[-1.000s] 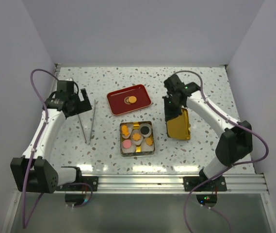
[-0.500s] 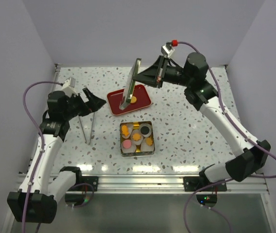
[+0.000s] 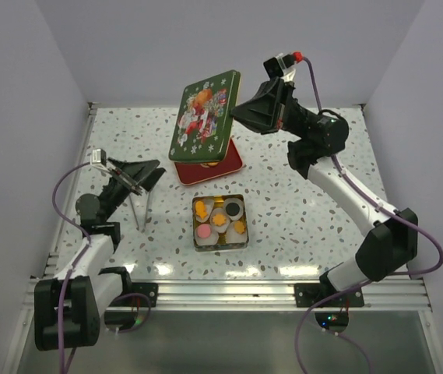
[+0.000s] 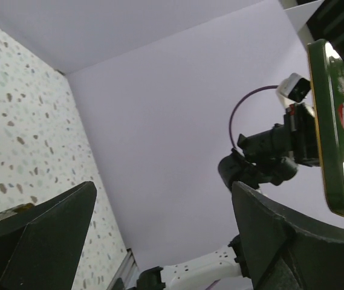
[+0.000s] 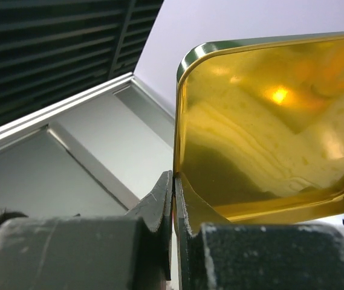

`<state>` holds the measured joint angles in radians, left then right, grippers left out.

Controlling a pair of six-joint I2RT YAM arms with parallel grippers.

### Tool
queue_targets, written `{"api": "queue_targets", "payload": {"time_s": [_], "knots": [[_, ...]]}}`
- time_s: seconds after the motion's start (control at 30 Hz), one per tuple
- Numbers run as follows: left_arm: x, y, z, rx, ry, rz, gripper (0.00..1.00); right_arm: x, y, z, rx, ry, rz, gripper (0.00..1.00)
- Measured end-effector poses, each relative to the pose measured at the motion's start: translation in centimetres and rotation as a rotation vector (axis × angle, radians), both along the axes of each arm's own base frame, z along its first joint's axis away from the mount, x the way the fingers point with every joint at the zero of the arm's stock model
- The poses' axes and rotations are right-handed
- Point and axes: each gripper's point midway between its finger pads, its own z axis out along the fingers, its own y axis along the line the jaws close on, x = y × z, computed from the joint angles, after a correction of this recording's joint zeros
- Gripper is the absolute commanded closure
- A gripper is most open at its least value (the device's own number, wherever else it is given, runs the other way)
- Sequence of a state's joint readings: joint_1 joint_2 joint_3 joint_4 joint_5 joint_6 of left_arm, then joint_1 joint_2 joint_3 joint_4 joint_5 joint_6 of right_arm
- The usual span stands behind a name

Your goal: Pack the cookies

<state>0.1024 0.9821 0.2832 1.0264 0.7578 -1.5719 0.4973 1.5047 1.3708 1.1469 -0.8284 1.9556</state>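
Right gripper point(image 3: 239, 110) is pinching the rim of the glossy green metal lid point(image 3: 204, 117), edge-on a moment ago, now showing its printed face above the red tray point(image 3: 234, 162). Left gripper point(image 3: 151, 170) is gaping empty; cookies point(image 3: 219, 219) are sitting in the square tin point(image 3: 220, 245)

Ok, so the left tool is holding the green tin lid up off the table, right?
No. It is the right tool that is shut on the green tin lid, holding it up off the table. The left tool is open and empty. The top external view shows it.
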Motion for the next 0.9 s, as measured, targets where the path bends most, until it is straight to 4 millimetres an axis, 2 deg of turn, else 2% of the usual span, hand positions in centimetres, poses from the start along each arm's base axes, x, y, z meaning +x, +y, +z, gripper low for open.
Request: {"api": "queue_targets", "payload": {"time_s": [0.1,0.2,0.43,0.63,0.73,0.9], "knots": [[-0.5,0.0,1.8,-0.069,-0.033,-0.021,0.0,-0.4,-0.3,0.1,0.029,-0.042,0.011,1.0],[-1.1,0.0,3.0,-0.105,-0.067,-0.035,0.0,0.3,0.2,-0.7,0.03,-0.038,0.016,1.0],[-0.9,0.4,3.9,-0.169,-0.055,-0.035,0.0,2.3,1.4,-2.6,0.003,0.017,0.027,1.0],[-0.8,-0.2,5.3,-0.186,-0.077,-0.055,0.0,0.9,2.9,-3.2,-0.01,0.027,0.088,1.0],[-1.0,-0.7,6.5,-0.189,-0.108,-0.072,0.0,0.2,3.5,-4.2,-0.026,0.039,0.116,1.0],[-1.1,-1.0,8.0,-0.198,-0.148,-0.079,0.0,0.6,4.1,-6.2,-0.06,0.085,0.126,1.0]]}}
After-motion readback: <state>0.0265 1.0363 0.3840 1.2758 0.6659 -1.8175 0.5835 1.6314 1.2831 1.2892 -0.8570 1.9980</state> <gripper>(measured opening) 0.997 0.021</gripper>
